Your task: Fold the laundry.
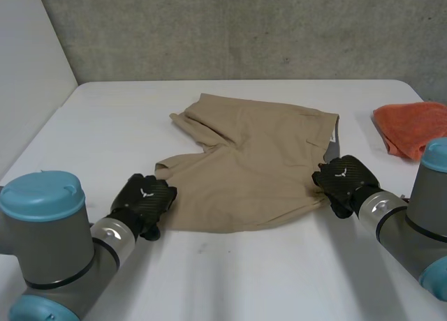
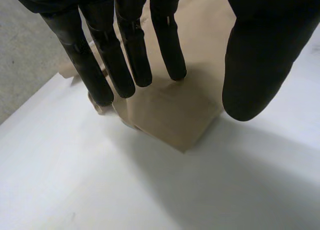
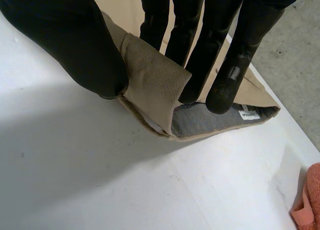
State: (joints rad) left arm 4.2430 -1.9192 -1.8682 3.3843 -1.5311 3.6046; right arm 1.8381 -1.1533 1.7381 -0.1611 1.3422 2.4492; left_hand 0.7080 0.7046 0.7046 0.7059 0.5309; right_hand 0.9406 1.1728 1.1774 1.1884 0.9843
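while right hand (image 3: 75, 45) pinches waistband corner of shorts (image 1: 258, 167), left hand (image 2: 125, 55) waits straight-fingered at hem corner, gripping nothing; we judge left should pinch first, then lift both evenly.

arms: left arm (image 1: 49, 244), right arm (image 1: 412, 223), fat grey round joints, light-blue caps, thin black seam rings | wrists: shiny silver cuffs | hands: left hand (image 1: 143, 201), right hand (image 1: 344, 178), black, small white mark on each back | fingers (image 2: 127, 55): long, slim, matte black | thumb (image 2: 260, 55): thick, blunt, rounded tip
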